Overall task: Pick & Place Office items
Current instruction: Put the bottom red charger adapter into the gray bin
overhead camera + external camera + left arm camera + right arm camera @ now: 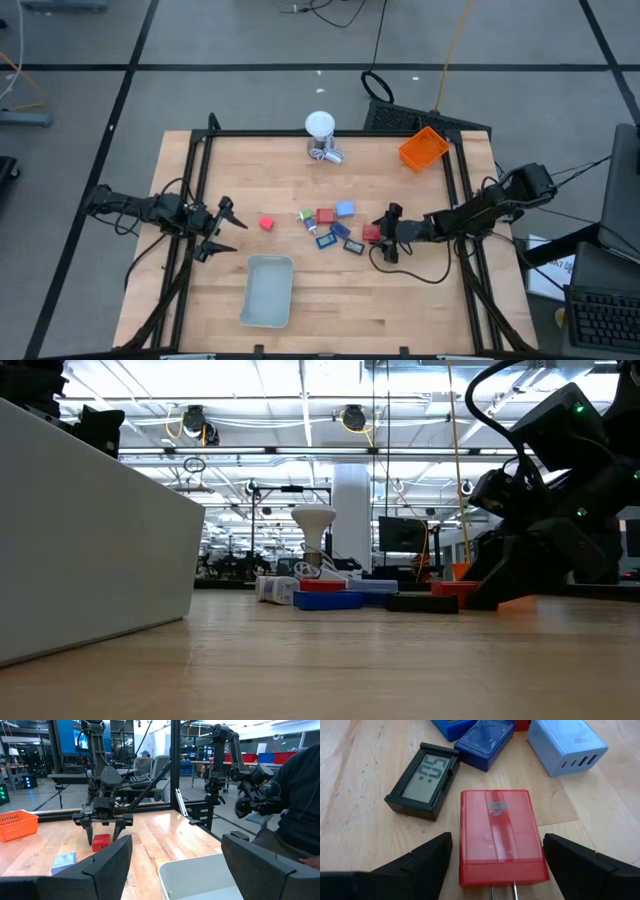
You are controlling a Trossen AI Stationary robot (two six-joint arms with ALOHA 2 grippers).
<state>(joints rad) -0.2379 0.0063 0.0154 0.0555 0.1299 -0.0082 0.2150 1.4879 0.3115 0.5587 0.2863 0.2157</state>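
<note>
Wooden tabletop [350, 780] carries a red charger [501, 836], prongs toward the right hand [497, 870], whose fingers stand apart.

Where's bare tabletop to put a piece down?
Bare wood lies between the white ball-topped object and the cluster of office items, and between the lone red block and the pale grey tray. It is crowded at the cluster, where the right gripper sits.

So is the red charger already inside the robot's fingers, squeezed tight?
No: the right gripper is open, and the red charger lies on the table between its fingers with wood showing on both sides.
</note>
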